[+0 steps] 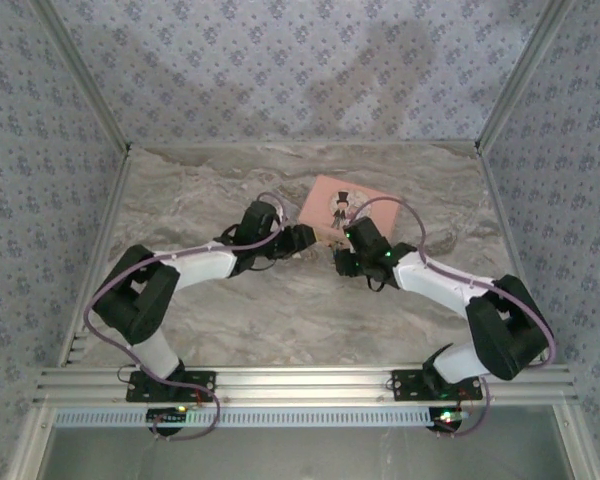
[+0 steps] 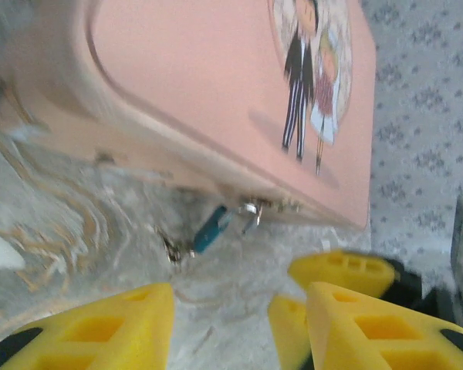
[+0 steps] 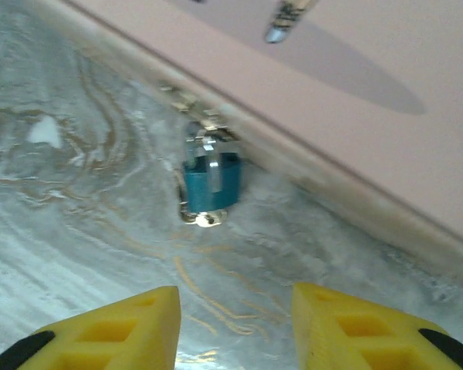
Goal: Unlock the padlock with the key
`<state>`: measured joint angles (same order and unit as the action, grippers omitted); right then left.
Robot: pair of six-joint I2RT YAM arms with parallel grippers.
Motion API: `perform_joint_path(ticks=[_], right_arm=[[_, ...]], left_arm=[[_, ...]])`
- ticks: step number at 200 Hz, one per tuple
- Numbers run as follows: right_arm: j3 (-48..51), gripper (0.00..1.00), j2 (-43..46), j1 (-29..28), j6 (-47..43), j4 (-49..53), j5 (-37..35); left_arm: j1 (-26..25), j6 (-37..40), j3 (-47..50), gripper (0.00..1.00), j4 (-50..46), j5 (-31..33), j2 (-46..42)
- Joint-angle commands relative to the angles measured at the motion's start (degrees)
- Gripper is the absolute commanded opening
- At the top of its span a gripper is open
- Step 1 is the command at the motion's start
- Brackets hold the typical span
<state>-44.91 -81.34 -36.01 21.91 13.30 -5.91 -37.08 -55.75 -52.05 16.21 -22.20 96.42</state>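
A small padlock (image 3: pixel 212 181) with a teal body and a silver shackle hangs from the clasp on the near side of the pink box (image 1: pixel 345 208). It rests on the marble table. The key (image 3: pixel 204 218) is a silvery glint sticking out of the padlock's lower end. The left wrist view shows the padlock (image 2: pixel 212 229) tilted, with the key (image 2: pixel 170 248) at its lower left. My left gripper (image 2: pixel 235 308) is open a short way in front of the padlock, holding nothing. My right gripper (image 3: pixel 235 301) is open too, facing the padlock with bare table between. The right gripper's yellow fingers (image 2: pixel 343 271) stand close beside the left gripper.
The pink box (image 2: pixel 216 77) carries a cartoon couple (image 2: pixel 309 77) on its lid and lies at the back of the marble table (image 1: pixel 280 310). Patterned walls close in the back and both sides. Both grippers (image 1: pixel 302 240) (image 1: pixel 342 262) meet close together at the box's near edge.
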Motion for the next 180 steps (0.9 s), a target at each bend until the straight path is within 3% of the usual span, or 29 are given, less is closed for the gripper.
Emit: perform_joint_path(ticks=[1,123,180], right_arm=[[1.7,0.47,0.7,-2.3,2.9,-3.7,-5.5],[-4.3,0.52,-14.6,-7.4,10.1,-8.2,-16.7],[-4.7,0.42,-18.7,-7.6,12.9,-7.9,-18.5]], left_arm=[[1.8,5.9,-4.0,0.49,-6.6,3.1,-1.4],[5.2,7.7,-10.3,0.49,-9.6,5.7,1.2],[5.7,7.6,-10.2,0.49,-9.5,5.1,1.2]])
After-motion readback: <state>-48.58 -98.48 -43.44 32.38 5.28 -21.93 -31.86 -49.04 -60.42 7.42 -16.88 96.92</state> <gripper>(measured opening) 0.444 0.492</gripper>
